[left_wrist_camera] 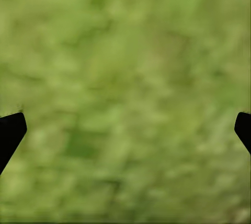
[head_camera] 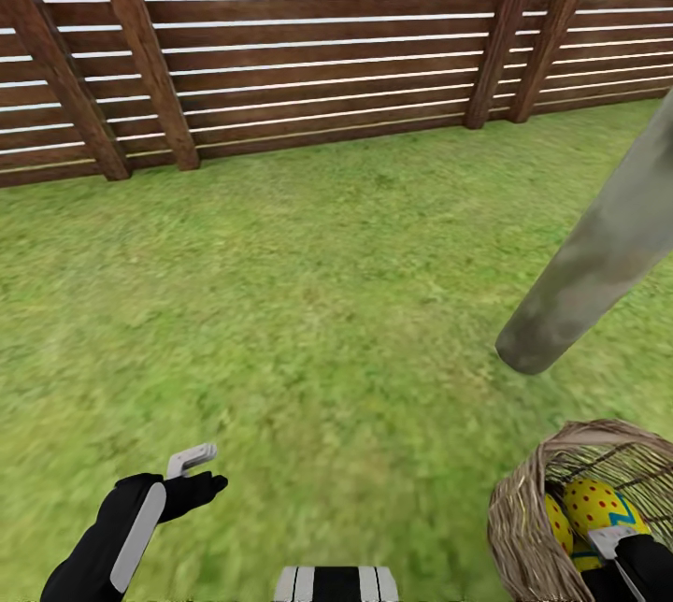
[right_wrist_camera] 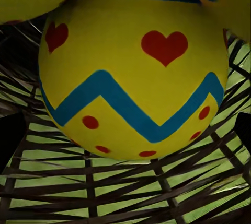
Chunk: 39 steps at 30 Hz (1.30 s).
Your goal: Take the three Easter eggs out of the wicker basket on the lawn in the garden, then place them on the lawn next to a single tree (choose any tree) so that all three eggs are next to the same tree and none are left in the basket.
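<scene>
head view: basket point(head_camera: 523, 513) on lawn point(head_camera: 308, 303) just beside tree point(head_camera: 598, 256); eggs point(head_camera: 598, 507) inside; my right gripper point(head_camera: 612, 541) reaches in, left gripper point(head_camera: 192, 471) idle.
left wrist: my fingers point(left_wrist_camera: 10, 132) spread, empty, over grass.
right wrist: heart egg point(right_wrist_camera: 133, 72) close ahead, fingers point(right_wrist_camera: 10, 138) apart, not yet on it; looks smooth, rigid, slippery, so pinch across its middle.
</scene>
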Available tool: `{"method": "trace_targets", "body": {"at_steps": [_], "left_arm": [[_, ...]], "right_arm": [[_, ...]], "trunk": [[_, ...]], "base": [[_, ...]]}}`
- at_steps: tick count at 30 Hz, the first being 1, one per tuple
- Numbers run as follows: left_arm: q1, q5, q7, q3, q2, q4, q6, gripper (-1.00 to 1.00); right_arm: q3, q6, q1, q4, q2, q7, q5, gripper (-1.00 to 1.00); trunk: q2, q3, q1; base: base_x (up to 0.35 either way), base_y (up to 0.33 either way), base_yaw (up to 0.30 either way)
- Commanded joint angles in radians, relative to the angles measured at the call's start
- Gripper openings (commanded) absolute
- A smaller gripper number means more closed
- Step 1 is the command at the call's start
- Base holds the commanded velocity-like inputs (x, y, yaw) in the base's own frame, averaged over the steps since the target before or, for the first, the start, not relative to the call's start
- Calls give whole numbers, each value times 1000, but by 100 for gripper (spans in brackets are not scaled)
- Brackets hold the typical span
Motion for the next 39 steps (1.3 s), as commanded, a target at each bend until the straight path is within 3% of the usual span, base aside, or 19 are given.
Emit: {"method": "trace_targets", "body": {"at_steps": [1,10,14,18,32,33,39], "left_arm": [[0,11,9,0,0,-1,4,100],[0,11,9,0,0,-1,2,100],[0,11,9,0,0,0,1,100],[0,11,9,0,0,1,0,100],[0,11,9,1,0,1,0,100],[0,11,9,1,0,0,0,100],[0,12,9,0,0,0,-1,100]], "right_arm": [[2,4,0,-1,-1,6,9,100],[0,-23,0,-20,-2,6,10,100],[-63,-46,0,-21,-1,5,14,100],[-90,-49,0,-23,-1,5,17,100],[-87,-50,0,-24,10,6,19,100],[-87,-52,0,-31,10,6,19,-100],[-87,-56,0,-61,10,5,15,-100]], "trunk": [[-1,-5,0],[-3,-40,4],[-4,-55,6],[-5,-70,8],[-8,-121,14],[-8,-121,14],[-8,-121,14]], "base": [[0,0,0],[0,0,0],[0,0,0],[0,0,0],[0,0,0],[0,0,0],[0,0,0]]}}
